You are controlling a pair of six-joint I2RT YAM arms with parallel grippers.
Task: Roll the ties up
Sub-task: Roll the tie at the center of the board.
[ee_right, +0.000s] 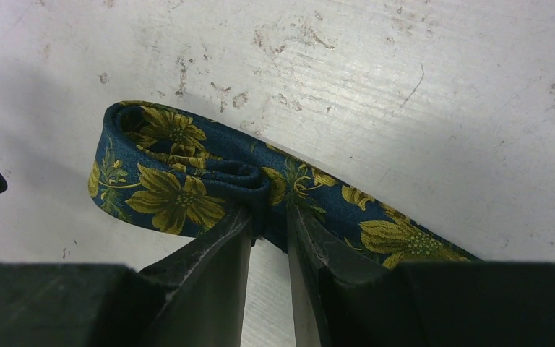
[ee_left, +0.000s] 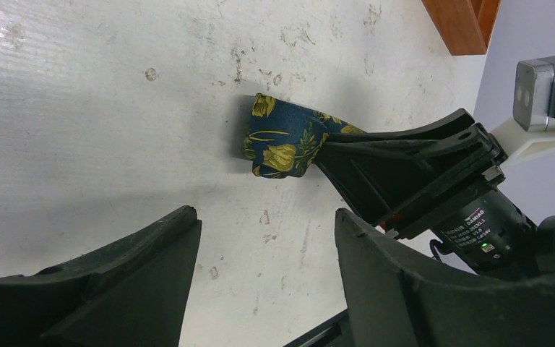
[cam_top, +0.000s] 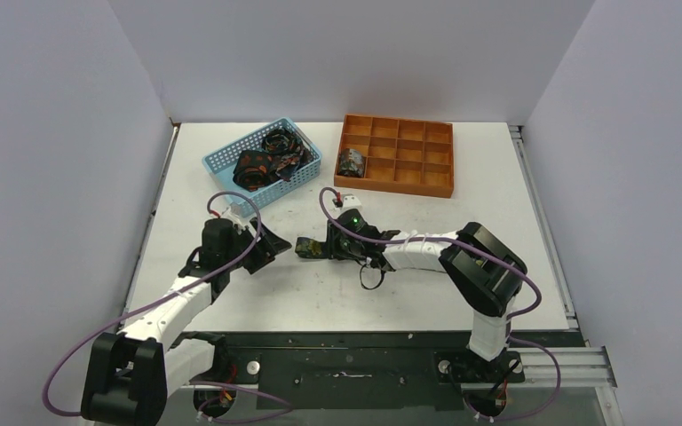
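Mid-roll at frame centre: the right claw (ee_right: 269, 217) pinches the looped tie (ee_right: 166, 188); the left claw (ee_left: 264, 217) gapes empty, likely needed next to steady the coil.

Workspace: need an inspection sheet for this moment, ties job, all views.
surface: white table, scuffed and stained
job's things: floral tie lies on the table, its end folded into a loop; rolled tie in the leftmost column of the orange tray; loose ties piled in the blue basket
clutter: nothing seen
jaws: right jaws shut on the floral tie just behind the loop; left jaws open, empty, short of the tie's end
cables: purple cables loop along both arms, clear of the tie
surroundings: plain walls on three sides
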